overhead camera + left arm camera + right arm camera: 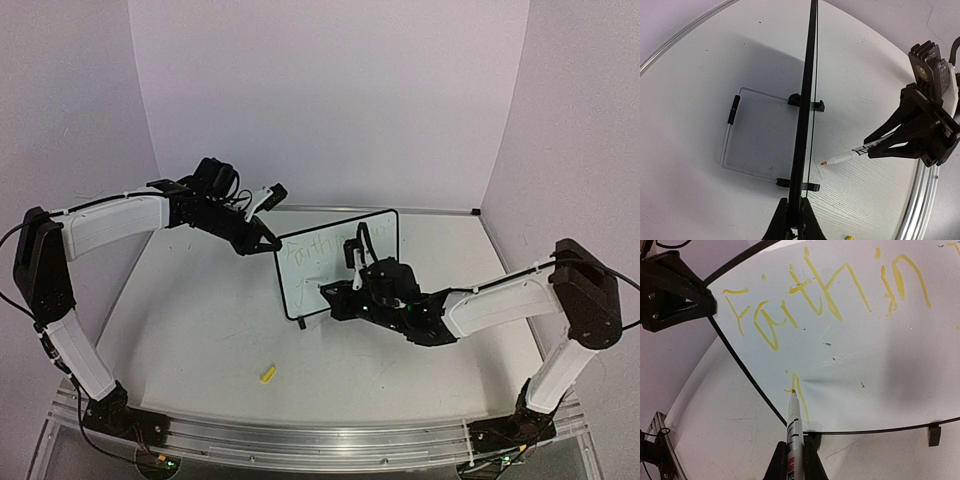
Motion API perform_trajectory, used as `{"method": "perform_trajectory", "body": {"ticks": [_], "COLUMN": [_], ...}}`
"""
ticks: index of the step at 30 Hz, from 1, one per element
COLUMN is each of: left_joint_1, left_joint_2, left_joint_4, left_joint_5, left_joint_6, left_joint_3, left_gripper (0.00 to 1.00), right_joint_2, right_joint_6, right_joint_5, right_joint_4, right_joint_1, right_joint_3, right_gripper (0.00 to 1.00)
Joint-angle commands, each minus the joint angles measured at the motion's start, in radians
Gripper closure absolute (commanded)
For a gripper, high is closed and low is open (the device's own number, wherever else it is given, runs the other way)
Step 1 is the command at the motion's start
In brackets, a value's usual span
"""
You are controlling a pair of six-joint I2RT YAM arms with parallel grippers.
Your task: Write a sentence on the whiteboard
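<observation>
My left gripper (pixel 266 238) was clamped on the upper left corner of the board (pixel 340 262), steadying it upright on its clip feet (pixel 812 106) near the middle of the table (pixel 200 330). My right gripper (pixel 794 460) was closed round the marker (pixel 792 422), tip at the board's lower left; I could not tell whether it touched. The sentence (pixel 825 295) began "Faith in", and the second line had a dot and some strokes. I judged the writing to be midway. The next move called for a light, even drag rightward without tipping the board.

On whiteboard (pixel 880 365), yellow sentence (pixel 827 295) reads "Faith in"; below, dot and unclear strokes; marker (pixel 794 435) label illegible.
</observation>
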Motion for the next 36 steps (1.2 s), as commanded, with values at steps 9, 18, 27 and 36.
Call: {"method": "perform_trajectory", "body": {"ticks": [9, 18, 27, 36], "left_joint_1": [-0.012, -0.015, -0.017, -0.018], "left_joint_2": [0.059, 0.060, 0.060, 0.060], "left_joint_4": [-0.112, -0.114, -0.114, -0.114], "left_joint_5": [-0.088, -0.089, -0.091, -0.091], "left_joint_6": [0.021, 0.022, 0.022, 0.022], "left_joint_3": [-0.038, -0.038, -0.038, -0.038], "left_gripper": [1.00, 1.00, 1.00, 1.00], "right_joint_2": [0.025, 0.049, 0.063, 0.059], "right_joint_6": [-0.012, -0.031, -0.016, 0.000], "right_joint_5": [0.035, 0.013, -0.001, 0.029], "right_joint_4": [-0.020, -0.020, -0.044, -0.079], "right_joint_1": [-0.033, -0.044, -0.045, -0.046], "right_joint_3": [0.053, 0.082, 0.067, 0.054], "right_gripper": [1.00, 1.00, 1.00, 1.00]}}
